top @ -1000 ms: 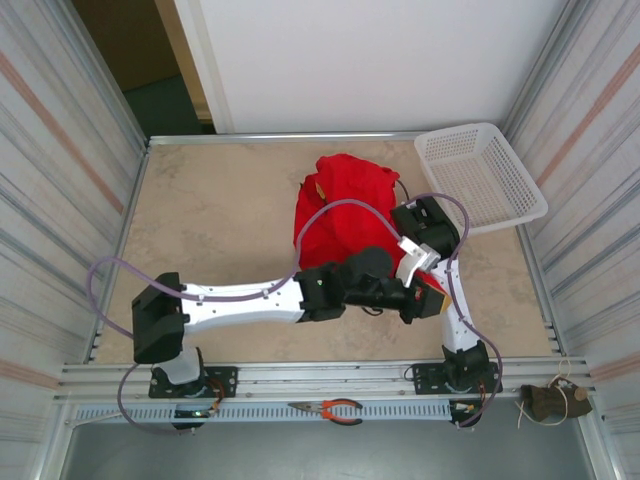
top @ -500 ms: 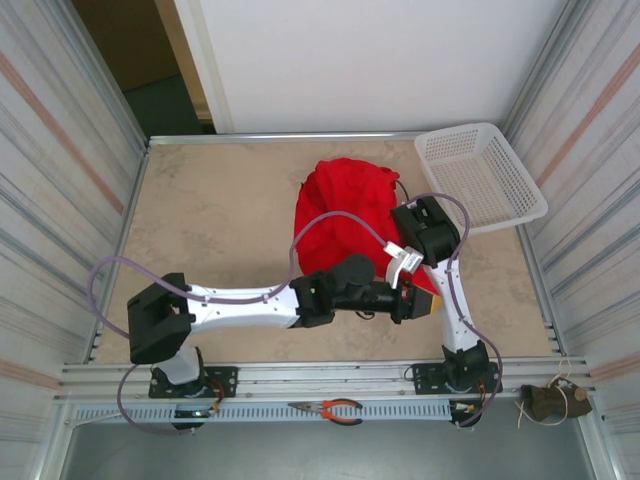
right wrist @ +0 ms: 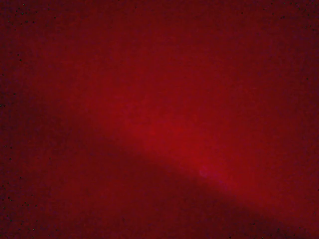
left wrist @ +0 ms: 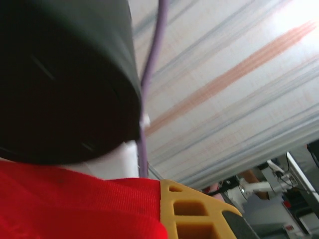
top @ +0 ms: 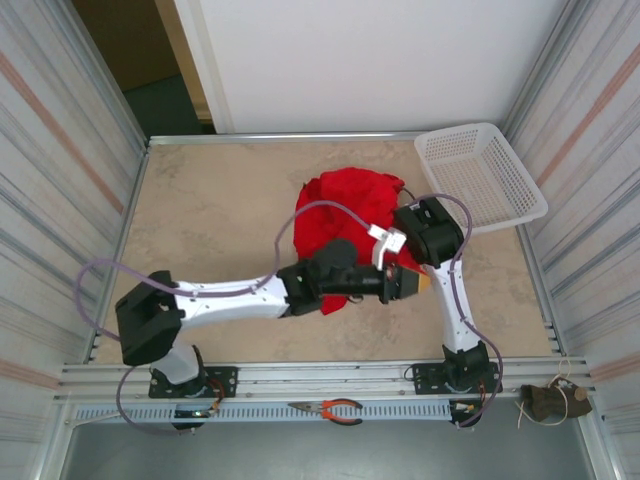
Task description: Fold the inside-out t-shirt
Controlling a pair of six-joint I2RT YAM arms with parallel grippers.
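Note:
The inside-out t-shirt (top: 345, 200) lies as a bunched plain red heap right of the table's middle. My left arm reaches across the front of it. Its gripper (top: 406, 284) is at the heap's near right edge, shut on a fold of the red cloth (left wrist: 75, 204), which lies against the yellow finger (left wrist: 199, 214). My right gripper (top: 384, 240) points left into the heap's right side. Red cloth (right wrist: 159, 119) lies right against the right wrist camera and hides the jaws, which have closed in the cloth.
A white mesh basket (top: 480, 175) stands at the back right corner, close to the right arm. Red-handled pliers (top: 335, 408) lie on the front rail. Corrugated walls close in both sides. Bare tabletop (top: 210, 215) spreads to the left.
My right gripper has shut in the cloth. The left arm has drawn its gripper slightly back and left, and the heap has sunk lower and flatter.

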